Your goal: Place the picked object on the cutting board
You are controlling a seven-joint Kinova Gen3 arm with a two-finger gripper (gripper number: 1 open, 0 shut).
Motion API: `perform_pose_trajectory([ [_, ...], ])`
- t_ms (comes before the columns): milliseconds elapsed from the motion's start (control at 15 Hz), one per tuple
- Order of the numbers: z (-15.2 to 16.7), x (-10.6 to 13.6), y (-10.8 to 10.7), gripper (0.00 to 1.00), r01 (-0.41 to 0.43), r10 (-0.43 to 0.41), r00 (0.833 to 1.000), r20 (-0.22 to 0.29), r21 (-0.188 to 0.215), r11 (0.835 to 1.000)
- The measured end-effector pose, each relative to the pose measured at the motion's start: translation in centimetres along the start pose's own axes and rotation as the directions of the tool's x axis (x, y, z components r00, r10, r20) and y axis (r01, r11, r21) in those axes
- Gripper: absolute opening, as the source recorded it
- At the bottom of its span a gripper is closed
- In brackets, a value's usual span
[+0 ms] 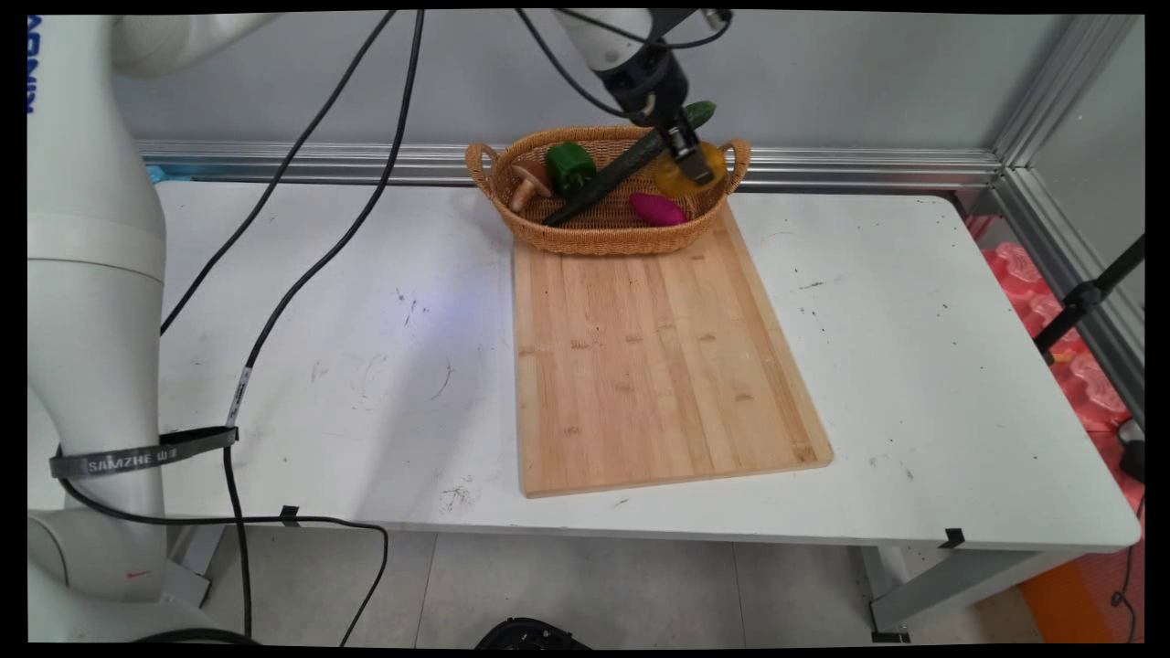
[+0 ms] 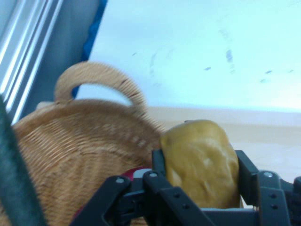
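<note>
The hand [image 1: 692, 157] is closed on a yellow-orange lumpy item, most likely a toy potato [image 2: 201, 162], clamped between the two fingers [image 2: 159, 162] at its widest part, as shown in the hand view. In the main view the toy potato [image 1: 681, 178] is seen at the right end of the wicker basket [image 1: 599, 239], at or just above rim level beside the right handle; whether it is clear of the basket floor cannot be told.

Handling, judged: the potato looks like a light, hollow plastic replica, stiff, with a smooth, slightly slippery skin. A grip across the middle, as held, is judged the sound spot; the rounded ends would likely slide out. Not fragile.

Count, as visible:
- 1 wicker basket with two loop handles, set on the far end of the cutting board
- 1 wooden cutting board [image 1: 654, 366], lying flat on the white tabletop [image 1: 914, 366]
- 1 toy potato, in the hand
- 1 long dark green cucumber [image 1: 603, 183], laid diagonally across the basket, its far tip sticking up past the rim behind the hand
- 1 green bell pepper [image 1: 569, 166], left half of the basket
- 1 brown mushroom [image 1: 528, 187], just left of the pepper
- 1 magenta oval item [image 1: 656, 209], likely a sweet potato, on the basket floor just below the hand

Nothing else is seen on the board. Black cables [image 1: 302, 274] hang over the left of the tabletop.
</note>
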Motion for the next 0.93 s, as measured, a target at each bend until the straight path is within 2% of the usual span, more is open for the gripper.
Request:
perform_pose_trajectory([
  [200, -0.9, 1.2, 3.0, 0.00, 0.000, 0.000, 1.000, -0.006, -0.023, 1.000],
  [400, -1.1, 1.2, 5.7, 0.00, -0.005, 0.005, 1.000, -0.002, -0.037, 0.999],
  [667, -0.6, 0.2, 10.1, 0.00, -0.010, 0.011, 1.000, 0.012, -0.069, 0.998],
  [933, 0.1, -1.0, 13.3, 0.00, -0.018, 0.021, 1.000, 0.020, -0.098, 0.995],
])
